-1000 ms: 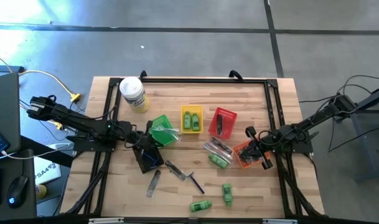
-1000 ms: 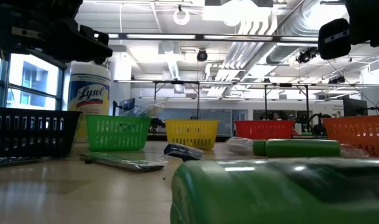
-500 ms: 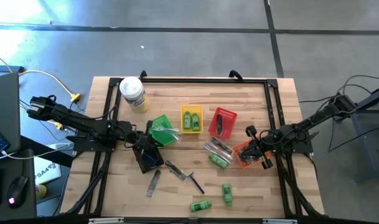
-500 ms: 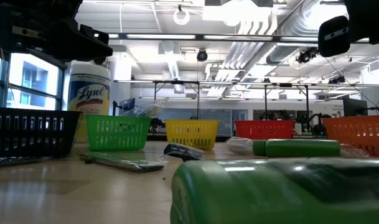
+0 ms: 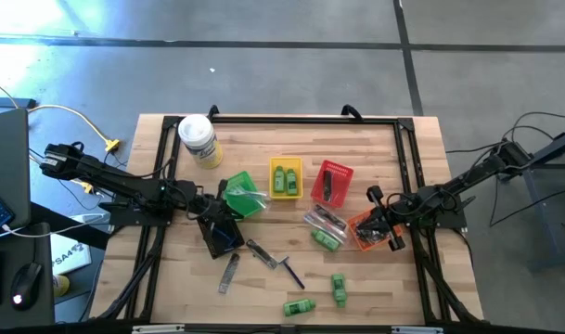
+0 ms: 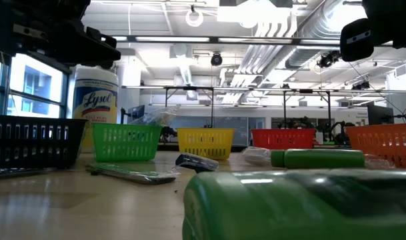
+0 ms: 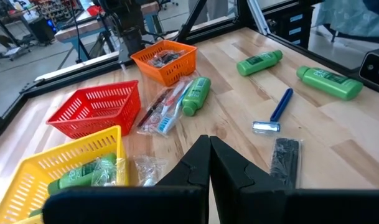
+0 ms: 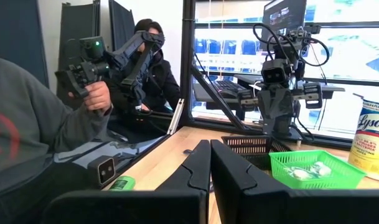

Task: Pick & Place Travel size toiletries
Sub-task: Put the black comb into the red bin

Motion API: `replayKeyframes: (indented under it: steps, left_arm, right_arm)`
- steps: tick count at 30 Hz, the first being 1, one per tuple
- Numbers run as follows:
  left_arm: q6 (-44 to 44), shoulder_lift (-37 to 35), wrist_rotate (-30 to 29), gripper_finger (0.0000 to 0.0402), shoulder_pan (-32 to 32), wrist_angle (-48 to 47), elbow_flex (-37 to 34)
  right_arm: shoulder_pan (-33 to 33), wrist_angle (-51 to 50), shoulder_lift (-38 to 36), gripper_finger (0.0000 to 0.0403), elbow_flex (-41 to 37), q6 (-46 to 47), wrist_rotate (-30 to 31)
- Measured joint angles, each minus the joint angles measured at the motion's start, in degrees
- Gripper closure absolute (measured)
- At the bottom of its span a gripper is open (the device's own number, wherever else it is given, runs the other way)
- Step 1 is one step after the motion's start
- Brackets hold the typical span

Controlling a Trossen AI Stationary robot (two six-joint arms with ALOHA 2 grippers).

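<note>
The blue razor (image 5: 288, 269) lies slantwise toward the bench's front edge, nearer the left gripper (image 5: 219, 221), pinched empty like the right gripper (image 5: 386, 223)

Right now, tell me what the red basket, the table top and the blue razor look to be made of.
Red basket: probably moulded plastic, with a slotted lattice wall and even glossy colour.
Table top: wood, seemingly butcher block, with pale joined strips and visible grain.
Blue razor: likely plastic handle, smooth and uniform; its head looks silvery, possibly metal.
</note>
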Motion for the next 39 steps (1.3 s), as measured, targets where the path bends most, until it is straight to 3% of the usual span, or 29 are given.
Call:
replayKeyframes:
  steps: [8,11,18,23,27,34,39]
  left_arm:
    - [-6.22,0.02,-1.42,0.0402,-0.09,-0.12,1.06]
    - [-7.22,1.71,-2.08,0.0402,-2.08,-4.50,3.60]
    - [-9.31,14.87,-9.93,0.0402,-8.52,-18.20,17.22]
    - [-12.11,25.42,-8.84,0.0395,-8.72,-27.45,27.69]
    - [-11.64,33.59,-5.95,0.0353,-8.68,-33.96,34.01]
    - [-5.58,45.35,2.62,0.0235,-9.20,-41.18,42.79]
    - [-1.23,49.31,1.67,0.0175,-11.00,-42.05,45.80]
  right_arm:
    - [0.00,0.00,0.00,0.0399,-0.04,0.00,0.07]
    - [0.00,0.00,0.00,0.0399,-0.04,0.02,0.07]
    - [0.00,0.05,0.02,0.0399,-0.04,0.02,0.06]
    - [-0.01,0.13,0.02,0.0399,-0.07,0.05,0.01]
    - [-0.01,0.51,0.02,0.0399,-0.08,0.24,-0.11]
    - [0.00,0.48,0.02,0.0399,-0.09,0.26,-0.17]
    - [0.00,0.35,0.00,0.0399,-0.09,0.28,-0.56]
